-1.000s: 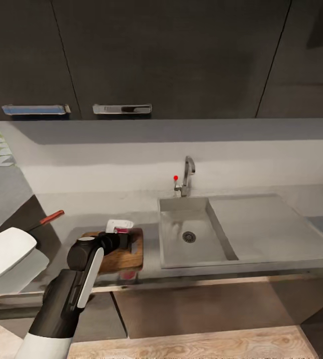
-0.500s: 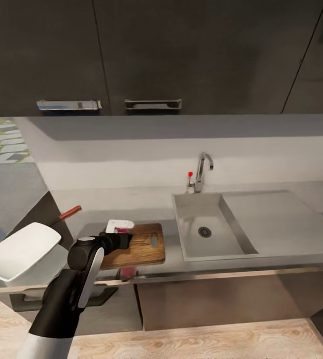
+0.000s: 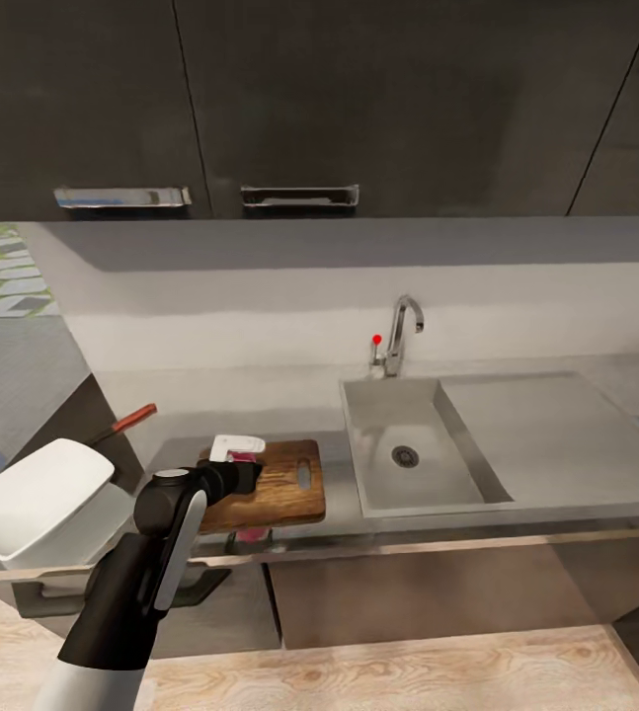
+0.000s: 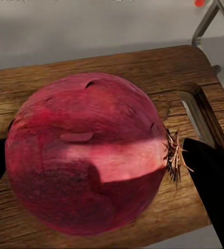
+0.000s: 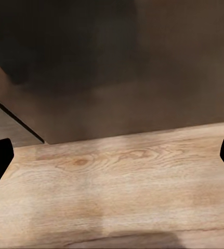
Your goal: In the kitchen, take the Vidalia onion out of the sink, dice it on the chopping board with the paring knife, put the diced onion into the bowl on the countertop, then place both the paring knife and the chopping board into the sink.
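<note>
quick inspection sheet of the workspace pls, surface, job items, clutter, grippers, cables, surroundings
surface: grey countertop with a metallic front edge, over dark cabinets
job's things: dark red onion over the chopping board; red-handled paring knife at the counter's left end behind the white bowl; sink holds nothing but its drain
clutter: nothing seen
grippers: left gripper has its jaws on either side of the onion, touching it; right gripper jaws spread wide with nothing between, pointing at the wood floor
cables: nothing seen
surroundings: tap with a red dot, steel drainboard, dark upper cabinets with metal handles
</note>
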Controlling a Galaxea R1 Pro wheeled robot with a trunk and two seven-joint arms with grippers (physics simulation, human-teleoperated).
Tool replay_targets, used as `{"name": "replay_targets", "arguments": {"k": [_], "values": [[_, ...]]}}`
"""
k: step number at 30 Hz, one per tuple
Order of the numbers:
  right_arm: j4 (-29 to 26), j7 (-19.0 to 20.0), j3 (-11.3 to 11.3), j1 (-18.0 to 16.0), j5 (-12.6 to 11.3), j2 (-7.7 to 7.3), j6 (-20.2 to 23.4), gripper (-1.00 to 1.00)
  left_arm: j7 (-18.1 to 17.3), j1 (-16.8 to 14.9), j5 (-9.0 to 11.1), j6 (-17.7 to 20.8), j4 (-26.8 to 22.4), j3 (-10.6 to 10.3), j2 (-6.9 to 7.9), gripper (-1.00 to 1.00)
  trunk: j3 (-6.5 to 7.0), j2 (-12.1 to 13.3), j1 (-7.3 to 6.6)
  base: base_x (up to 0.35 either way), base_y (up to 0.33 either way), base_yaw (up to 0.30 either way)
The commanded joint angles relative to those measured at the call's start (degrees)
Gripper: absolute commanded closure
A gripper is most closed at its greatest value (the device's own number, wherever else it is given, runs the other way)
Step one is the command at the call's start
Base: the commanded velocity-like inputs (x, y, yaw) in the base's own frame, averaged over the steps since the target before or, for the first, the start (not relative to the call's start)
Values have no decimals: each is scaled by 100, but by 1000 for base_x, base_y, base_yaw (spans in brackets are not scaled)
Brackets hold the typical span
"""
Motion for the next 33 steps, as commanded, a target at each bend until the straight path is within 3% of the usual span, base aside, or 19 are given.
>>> {"name": "replay_targets", "arguments": {"k": [1, 33], "values": [[-7, 2, 4, 1, -12, -1, -7, -100, 9, -5, 34, 27, -5, 6, 1, 100, -19, -11, 4, 79, -48, 0], [-7, 2, 5, -1, -12, -1, -7, -100, 9, -5, 22, 25, -5, 3, 15, 100, -294, -11, 4, 4, -3, 0]]}}
